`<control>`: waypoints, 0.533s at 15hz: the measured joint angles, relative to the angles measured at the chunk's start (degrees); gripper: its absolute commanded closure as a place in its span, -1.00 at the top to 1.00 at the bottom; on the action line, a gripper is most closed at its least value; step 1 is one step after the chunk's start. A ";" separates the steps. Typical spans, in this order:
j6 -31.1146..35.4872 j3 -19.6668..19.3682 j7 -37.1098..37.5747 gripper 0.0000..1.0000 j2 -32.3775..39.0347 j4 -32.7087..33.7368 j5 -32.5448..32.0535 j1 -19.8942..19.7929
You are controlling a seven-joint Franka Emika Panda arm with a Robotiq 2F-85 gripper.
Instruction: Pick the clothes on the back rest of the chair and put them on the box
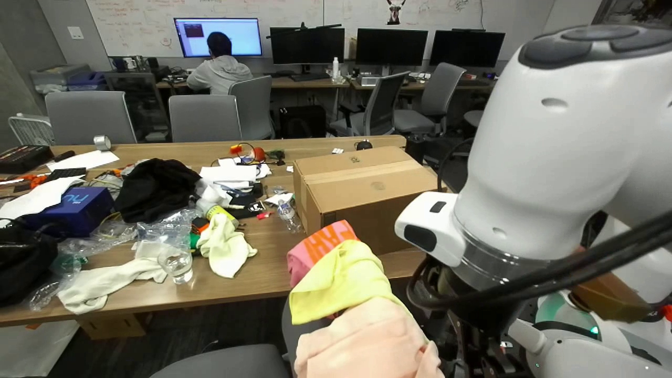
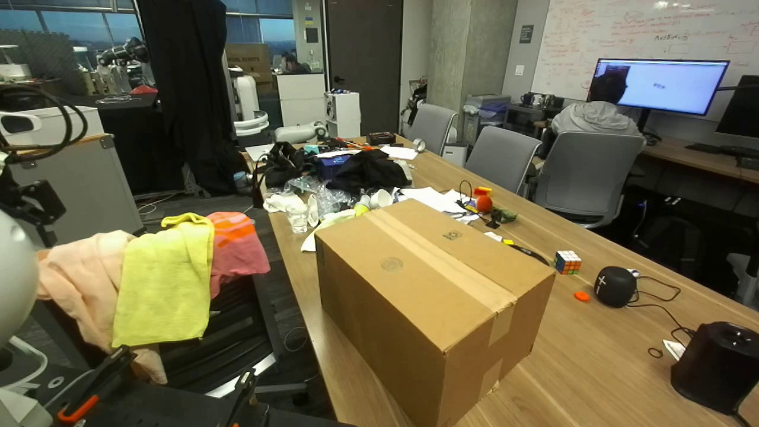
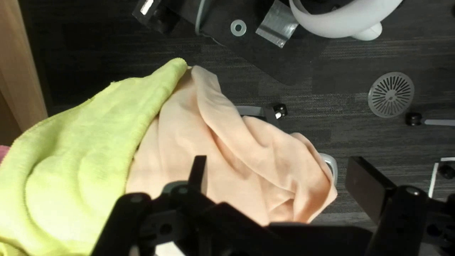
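Note:
Three cloths hang over the back rest of a grey chair (image 1: 226,362). The peach cloth (image 1: 367,341) is nearest my gripper, the yellow cloth (image 1: 341,278) lies in the middle, and the pink and orange cloth (image 1: 320,247) is at the table end. They also hang in an exterior view, peach (image 2: 83,261), yellow (image 2: 166,279) and pink (image 2: 237,255). In the wrist view my gripper (image 3: 279,174) is open and empty, its fingers wide apart above the peach cloth (image 3: 241,153). The closed cardboard box (image 1: 362,178) stands on the table, its top bare (image 2: 415,279).
The wooden table (image 1: 273,262) carries a clear glass (image 1: 178,265), a bottle (image 1: 287,215), a black cloth (image 1: 157,189) and white cloths (image 1: 223,247) left of the box. A speaker (image 2: 615,286) and a puzzle cube (image 2: 567,262) lie beyond the box. A person (image 1: 220,65) sits behind.

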 measured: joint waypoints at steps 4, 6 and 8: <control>4.97 2.87 5.90 1.00 5.07 2.04 -4.27 0.03; 6.69 3.75 8.76 1.00 6.90 3.03 -5.86 0.03; 8.28 4.43 11.49 1.00 8.36 3.43 -8.04 0.02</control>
